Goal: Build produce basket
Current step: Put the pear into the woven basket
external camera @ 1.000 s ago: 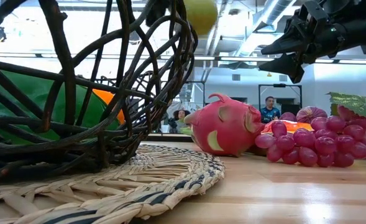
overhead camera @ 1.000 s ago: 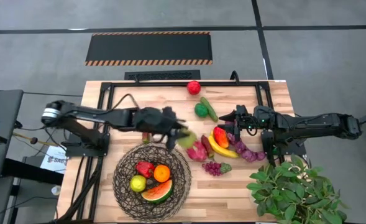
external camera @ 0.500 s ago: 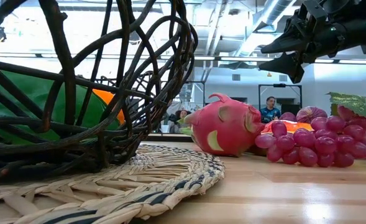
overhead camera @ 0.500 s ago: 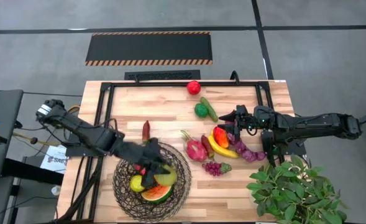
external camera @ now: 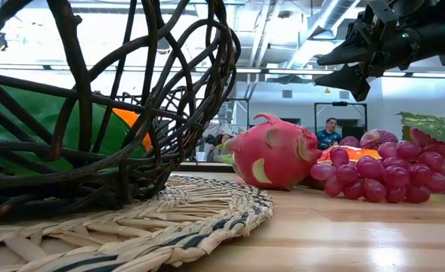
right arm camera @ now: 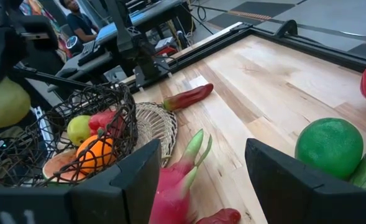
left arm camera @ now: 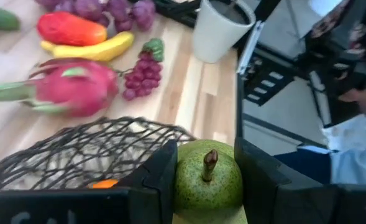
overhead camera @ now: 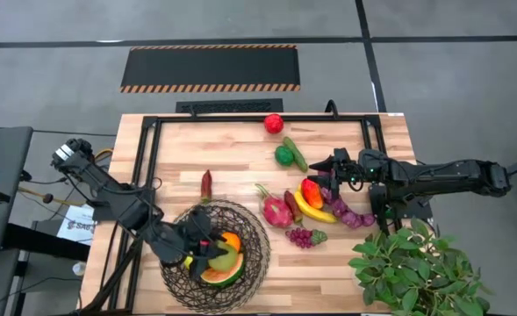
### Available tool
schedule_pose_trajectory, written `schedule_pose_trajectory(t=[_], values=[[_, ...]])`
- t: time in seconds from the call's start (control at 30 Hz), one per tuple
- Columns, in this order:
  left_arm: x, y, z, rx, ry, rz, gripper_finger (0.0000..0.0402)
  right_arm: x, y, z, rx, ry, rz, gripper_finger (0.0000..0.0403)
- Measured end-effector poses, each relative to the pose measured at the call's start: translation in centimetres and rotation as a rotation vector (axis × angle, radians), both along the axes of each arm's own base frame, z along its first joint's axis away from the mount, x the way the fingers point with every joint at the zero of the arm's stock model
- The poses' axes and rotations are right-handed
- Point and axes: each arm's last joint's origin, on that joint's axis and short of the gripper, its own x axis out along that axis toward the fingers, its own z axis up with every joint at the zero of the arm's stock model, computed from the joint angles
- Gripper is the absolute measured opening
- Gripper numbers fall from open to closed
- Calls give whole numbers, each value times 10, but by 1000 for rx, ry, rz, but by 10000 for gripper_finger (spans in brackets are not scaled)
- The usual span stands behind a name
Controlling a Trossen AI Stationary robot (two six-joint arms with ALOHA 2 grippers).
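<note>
The dark wire basket [overhead camera: 256, 250] stands on a woven mat [external camera: 169, 215] near the table's front edge. It holds an orange [overhead camera: 232, 240], a yellow-green fruit [overhead camera: 189, 260] and a watermelon slice [overhead camera: 226, 276]. My left gripper [overhead camera: 212, 253] hangs over the basket, shut on a green pear [left arm camera: 207, 180]. The right gripper [overhead camera: 322, 167] stands open above the loose produce: a pink dragonfruit [overhead camera: 277, 211], a banana [overhead camera: 313, 211] and purple grapes [overhead camera: 302, 236]. It touches nothing. My left gripper pinches the pear's two round sides [left arm camera: 181, 183] between its two fingers, the stem [left arm camera: 210, 163] pointing back toward the wrist camera. The fingers slant down from the table's left. The pear [right arm camera: 1, 96] hangs clear above the fruit in the basket.
A red chili [overhead camera: 206, 184] lies just beyond the basket. A red apple [overhead camera: 274, 123], a green round fruit [overhead camera: 283, 155] and a cucumber [overhead camera: 297, 156] lie farther back. A leafy plant [overhead camera: 416, 263] fills the near right corner. A black frame [overhead camera: 148, 140] borders the table.
My left gripper has swung with the pear from beside the dragonfruit toward the table's near left, and now hangs over the basket's middle. It has rolled on the way. The pear has stayed held and clear of everything.
</note>
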Motion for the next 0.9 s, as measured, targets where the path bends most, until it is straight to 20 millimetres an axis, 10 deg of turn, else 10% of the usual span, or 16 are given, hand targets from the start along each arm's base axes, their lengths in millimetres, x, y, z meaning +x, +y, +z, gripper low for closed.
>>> schedule_pose_trajectory(t=[0.9], values=[[12, -18, -65, 78, 403, -60, 110, 0, 0, -1, 1, 8, -1, 255]])
